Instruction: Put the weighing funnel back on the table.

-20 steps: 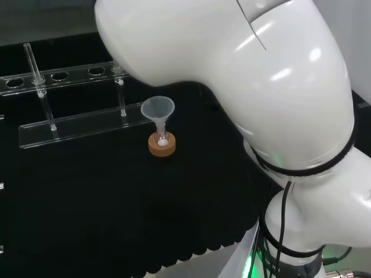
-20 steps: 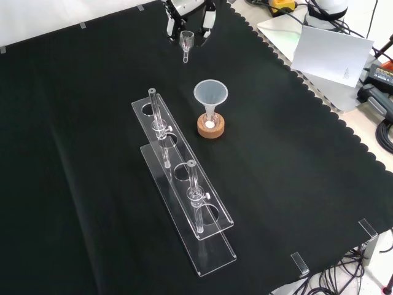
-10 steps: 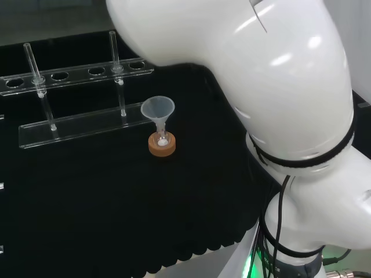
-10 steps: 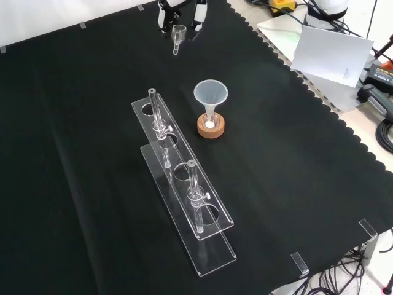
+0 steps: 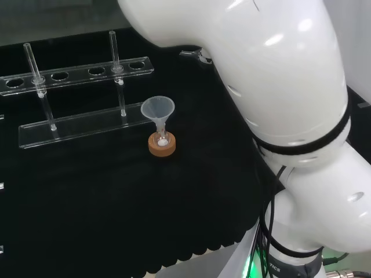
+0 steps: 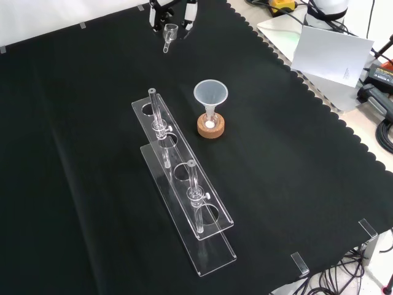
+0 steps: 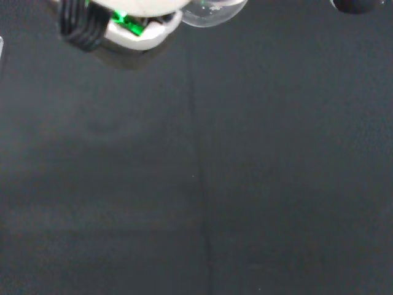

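Hand (image 6: 191, 11) at far edge of bench (image 6: 86, 141) in front view, fingers (image 6: 153, 16) pinching the weighing funnel (image 6: 169, 32) from either side, its stem slanting down. Stem touching cloth or not: not, well clear of it. Wrist view: bare cloth under the palm. Funnel (image 6: 210, 94) and rack (image 6: 184, 190) well apart from it. Step, as I read it: carry to put-down. Next: lower till the piece rests on a glass tube in the rack, open fingers, lift off without dragging it

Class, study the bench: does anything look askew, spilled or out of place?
Only the weighing funnel: the hand holds it tilted at the far edge of the cloth in the front view. The funnel stands upright above its cork ring; nothing looks spilled.
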Controlling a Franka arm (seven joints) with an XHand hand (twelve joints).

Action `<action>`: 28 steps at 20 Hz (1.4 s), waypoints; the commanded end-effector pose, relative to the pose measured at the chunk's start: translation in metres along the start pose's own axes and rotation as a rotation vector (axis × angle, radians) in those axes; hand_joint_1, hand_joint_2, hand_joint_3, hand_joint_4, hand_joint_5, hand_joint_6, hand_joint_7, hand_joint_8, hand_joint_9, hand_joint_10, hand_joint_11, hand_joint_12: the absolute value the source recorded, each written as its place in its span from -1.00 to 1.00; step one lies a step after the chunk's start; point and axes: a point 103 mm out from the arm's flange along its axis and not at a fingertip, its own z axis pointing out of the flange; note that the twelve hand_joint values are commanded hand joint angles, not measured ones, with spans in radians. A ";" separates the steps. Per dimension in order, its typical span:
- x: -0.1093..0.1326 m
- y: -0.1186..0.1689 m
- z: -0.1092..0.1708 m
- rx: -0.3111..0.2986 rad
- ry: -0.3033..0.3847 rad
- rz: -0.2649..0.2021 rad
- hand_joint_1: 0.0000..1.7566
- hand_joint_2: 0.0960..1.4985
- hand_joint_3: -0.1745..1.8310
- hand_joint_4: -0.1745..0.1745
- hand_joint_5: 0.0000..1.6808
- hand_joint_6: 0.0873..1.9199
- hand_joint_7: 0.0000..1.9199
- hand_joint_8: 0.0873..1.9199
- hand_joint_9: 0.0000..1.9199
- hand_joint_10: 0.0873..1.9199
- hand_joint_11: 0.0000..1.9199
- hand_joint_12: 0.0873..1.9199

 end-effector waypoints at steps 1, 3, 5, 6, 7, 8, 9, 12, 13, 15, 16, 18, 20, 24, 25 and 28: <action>-0.010 0.038 0.013 0.008 0.030 0.018 0.28 -0.04 -0.42 1.00 0.59 -0.58 0.54 -0.90 0.69 -1.00 0.46 -0.42; -0.008 0.049 0.021 0.019 0.023 0.027 0.28 -0.04 -0.42 1.00 0.59 -0.58 0.54 -0.90 0.69 -1.00 0.46 -0.42; -0.006 0.062 0.029 0.035 0.019 0.026 0.28 -0.04 -0.42 1.00 0.59 -0.58 0.54 -0.90 0.69 -1.00 0.46 -0.42; -0.004 0.069 0.034 0.046 0.015 0.023 0.28 -0.04 -0.42 1.00 0.59 -0.58 0.54 -0.90 0.69 -1.00 0.46 -0.42; -0.003 0.077 0.039 0.054 0.014 0.020 0.28 -0.04 -0.42 1.00 0.59 -0.58 0.54 -0.90 0.69 -1.00 0.46 -0.42; -0.002 0.083 0.043 0.062 0.013 0.017 0.28 -0.04 -0.42 1.00 0.59 -0.58 0.54 -0.90 0.69 -1.00 0.46 -0.42; -0.001 0.090 0.047 0.068 0.008 0.015 0.28 -0.04 -0.42 1.00 0.59 -0.58 0.54 -0.90 0.69 -1.00 0.46 -0.42; 0.004 0.109 0.057 0.082 -0.010 0.011 0.28 -0.04 -0.42 1.00 0.59 -0.58 0.54 -0.90 0.69 -1.00 0.46 -0.42; 0.005 0.114 0.059 0.084 -0.014 0.010 0.28 -0.04 -0.42 1.00 0.59 -0.58 0.54 -0.90 0.69 -1.00 0.46 -0.42; 0.009 0.123 0.065 0.092 -0.034 0.009 0.28 -0.04 -0.42 1.00 0.59 -0.58 0.54 -0.90 0.69 -1.00 0.46 -0.42; 0.011 0.127 0.067 0.095 -0.040 0.009 0.28 -0.04 -0.42 1.00 0.59 -0.58 0.54 -0.90 0.69 -1.00 0.45 -0.42; 0.015 0.136 0.073 0.104 -0.049 0.008 0.28 -0.04 -0.42 1.00 0.59 -0.58 0.54 -0.90 0.69 -1.00 0.45 -0.42; 0.018 0.142 0.078 0.113 -0.054 0.006 0.28 -0.04 -0.42 1.00 0.59 -0.58 0.54 -0.90 0.69 -1.00 0.45 -0.42; 0.022 0.152 0.089 0.127 -0.064 0.009 0.28 -0.04 -0.42 1.00 0.59 -0.58 0.54 -0.90 0.69 -1.00 0.45 -0.42; 0.022 0.154 0.092 0.129 -0.066 0.011 0.28 -0.04 -0.42 1.00 0.59 -0.58 0.53 -0.90 0.69 -1.00 0.45 -0.42; 0.020 0.159 0.100 0.130 -0.062 0.020 0.28 -0.04 -0.42 1.00 0.59 -0.58 0.53 -0.90 0.69 -1.00 0.45 -0.42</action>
